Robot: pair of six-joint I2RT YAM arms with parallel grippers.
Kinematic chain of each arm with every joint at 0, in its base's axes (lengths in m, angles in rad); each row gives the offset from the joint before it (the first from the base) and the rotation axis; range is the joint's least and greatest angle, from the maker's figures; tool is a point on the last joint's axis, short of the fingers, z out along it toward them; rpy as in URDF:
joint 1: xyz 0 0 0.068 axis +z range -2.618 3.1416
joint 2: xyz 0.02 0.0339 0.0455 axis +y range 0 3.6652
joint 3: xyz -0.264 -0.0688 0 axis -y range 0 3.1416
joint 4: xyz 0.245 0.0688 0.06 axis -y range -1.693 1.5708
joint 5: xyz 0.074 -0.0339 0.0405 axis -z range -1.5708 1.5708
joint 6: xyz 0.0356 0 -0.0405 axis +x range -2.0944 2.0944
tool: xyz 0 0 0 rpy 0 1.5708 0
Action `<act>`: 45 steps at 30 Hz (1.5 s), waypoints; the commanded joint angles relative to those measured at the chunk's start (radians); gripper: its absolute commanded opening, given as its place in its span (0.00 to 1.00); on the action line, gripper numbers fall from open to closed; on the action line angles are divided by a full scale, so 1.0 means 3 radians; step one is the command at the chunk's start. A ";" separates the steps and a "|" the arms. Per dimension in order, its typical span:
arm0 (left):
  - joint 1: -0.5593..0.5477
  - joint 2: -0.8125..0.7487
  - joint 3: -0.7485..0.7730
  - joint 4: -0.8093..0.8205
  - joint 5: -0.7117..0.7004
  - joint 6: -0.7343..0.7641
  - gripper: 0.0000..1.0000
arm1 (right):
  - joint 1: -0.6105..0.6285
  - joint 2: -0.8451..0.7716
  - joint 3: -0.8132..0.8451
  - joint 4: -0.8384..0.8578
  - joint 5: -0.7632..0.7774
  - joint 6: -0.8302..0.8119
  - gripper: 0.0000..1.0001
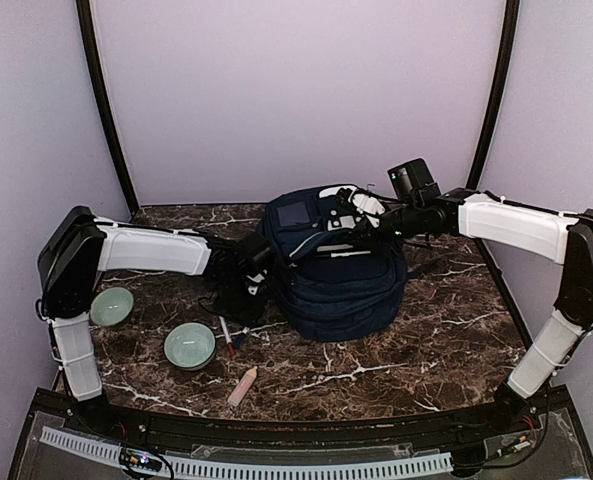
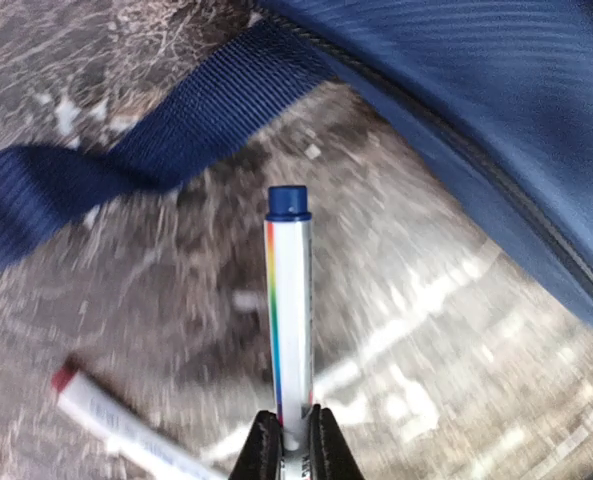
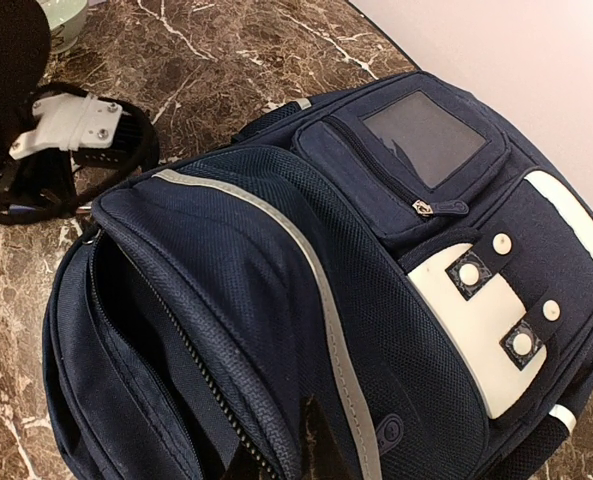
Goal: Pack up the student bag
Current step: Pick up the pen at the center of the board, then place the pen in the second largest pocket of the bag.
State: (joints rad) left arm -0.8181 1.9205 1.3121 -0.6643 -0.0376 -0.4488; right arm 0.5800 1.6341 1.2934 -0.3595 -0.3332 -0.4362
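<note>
Our left gripper (image 2: 294, 445) was pressed onto a blue-capped pen (image 2: 288, 300), pinching its lower end so the cap pointed forward. It hung low over the marble table (image 1: 426, 340), just beside the student bag (image 1: 341, 285), which sat at the middle-back of the table between the 2 arms. We judged that this grip suited sliding the pen cap-first into the bag. The right gripper (image 1: 371, 222), jaws pressed together, appeared to clamp the fabric at the bag's top, probably to hold the unzipped mouth agape. A red-capped pen (image 2: 106, 415) lay near, not yet packed.
</note>
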 commanded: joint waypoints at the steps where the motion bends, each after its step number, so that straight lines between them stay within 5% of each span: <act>1: 0.0001 -0.0495 0.0155 -0.0370 0.0356 0.0022 0.00 | 0.0012 -0.0111 0.0023 0.0158 -0.0172 0.0074 0.00; 9: -0.0213 -0.0953 -0.0015 -0.0148 0.0660 0.0214 0.00 | 0.0014 -0.0109 0.0043 0.0137 -0.0120 0.0077 0.00; 18: -0.0756 -0.1167 0.0182 0.0683 0.0471 0.1395 0.00 | 0.0014 -0.0086 0.0117 0.0093 -0.0063 0.0076 0.00; 31: -0.0880 -0.0151 0.1293 0.0771 -0.0073 0.2545 0.00 | 0.0017 0.0061 0.0437 -0.0082 -0.0115 0.0231 0.00; 45: -0.1064 0.0499 0.1502 0.1307 -0.1400 0.3852 0.00 | 0.0020 -0.0018 0.0396 -0.0080 -0.0149 0.0198 0.00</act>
State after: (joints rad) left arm -1.1320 2.0640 1.7329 -0.3611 -0.3195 0.5514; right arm 0.5800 1.6699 1.3731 -0.4343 -0.3359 -0.4053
